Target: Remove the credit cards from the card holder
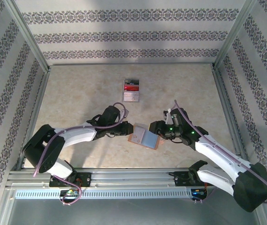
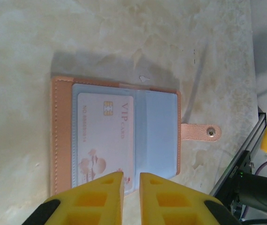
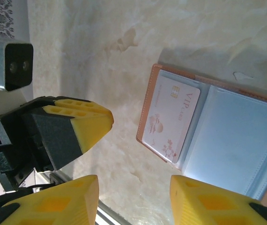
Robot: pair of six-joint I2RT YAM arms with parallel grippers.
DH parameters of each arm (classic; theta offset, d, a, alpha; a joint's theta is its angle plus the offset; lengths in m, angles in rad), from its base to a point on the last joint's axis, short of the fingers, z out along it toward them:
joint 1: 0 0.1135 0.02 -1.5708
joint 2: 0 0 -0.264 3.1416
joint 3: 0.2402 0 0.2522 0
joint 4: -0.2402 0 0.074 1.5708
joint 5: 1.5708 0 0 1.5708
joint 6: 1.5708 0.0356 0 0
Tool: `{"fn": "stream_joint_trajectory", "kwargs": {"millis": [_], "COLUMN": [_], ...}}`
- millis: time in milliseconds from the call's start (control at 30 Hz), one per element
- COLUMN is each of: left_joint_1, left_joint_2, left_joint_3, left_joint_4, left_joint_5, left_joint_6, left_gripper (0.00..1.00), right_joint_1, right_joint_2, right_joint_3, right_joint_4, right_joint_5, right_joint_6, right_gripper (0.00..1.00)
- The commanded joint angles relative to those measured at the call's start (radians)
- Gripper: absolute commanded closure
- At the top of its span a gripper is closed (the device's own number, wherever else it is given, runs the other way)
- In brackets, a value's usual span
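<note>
Salmon-pink bifold card holder (image 1: 144, 136) lay open on the marbled tabletop (image 1: 77, 89), a pale pink plastic VIP card (image 2: 105, 140) in its pocket. Left tool (image 2: 131, 177) nearly clenched at that card's corner, grip unclear; right tool (image 3: 133, 182) released beside the holder

Bare tabletop (image 1: 77, 93) around card holder (image 1: 144, 137), small stack (image 1: 131, 91) beyond

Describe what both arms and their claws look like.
The left arm and right arm have white shells with black joints and a mauve cable looping alongside. Left claw and right claw have chunky yellow fingers with recessed pockets; green lights glow at the right wrist.
</note>
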Motion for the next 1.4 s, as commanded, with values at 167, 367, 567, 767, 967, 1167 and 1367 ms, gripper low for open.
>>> {"fn": "stream_joint_trajectory", "kwargs": {"millis": [167,367,567,767,967,1167,1367], "left_joint_1": [0.009,0.010,0.024,0.024,0.027,0.027,0.027], "left_joint_2": [0.106,0.166,0.187,0.214,0.233,0.237,0.235], "left_joint_3": [0.073,0.110,0.117,0.123,0.121,0.106,0.065], "left_joint_4": [0.024,-0.020,-0.032,-0.031,-0.028,-0.026,0.012], "left_joint_5": [0.046,0.035,0.008,0.024,0.010,-0.001,0.000], "left_joint_6": [0.028,0.060,0.070,0.073,0.073,0.072,0.048], "left_gripper": [0.84,0.85,0.85,0.86,0.87,0.89,0.90], "right_joint_1": [0.067,0.091,0.102,0.108,0.111,0.117,0.132], "right_joint_2": [0.100,0.168,0.207,0.227,0.250,0.282,0.313], "right_joint_3": [-0.044,-0.048,-0.054,-0.065,-0.063,-0.058,-0.049], "right_joint_4": [0.162,0.196,0.215,0.233,0.238,0.249,0.274], "right_joint_5": [0.070,0.084,0.092,0.098,0.095,0.087,0.097], "right_joint_6": [0.074,0.084,0.086,0.092,0.089,0.089,0.098], "right_gripper": [0.56,0.58,0.59,0.60,0.61,0.63,0.67]}}
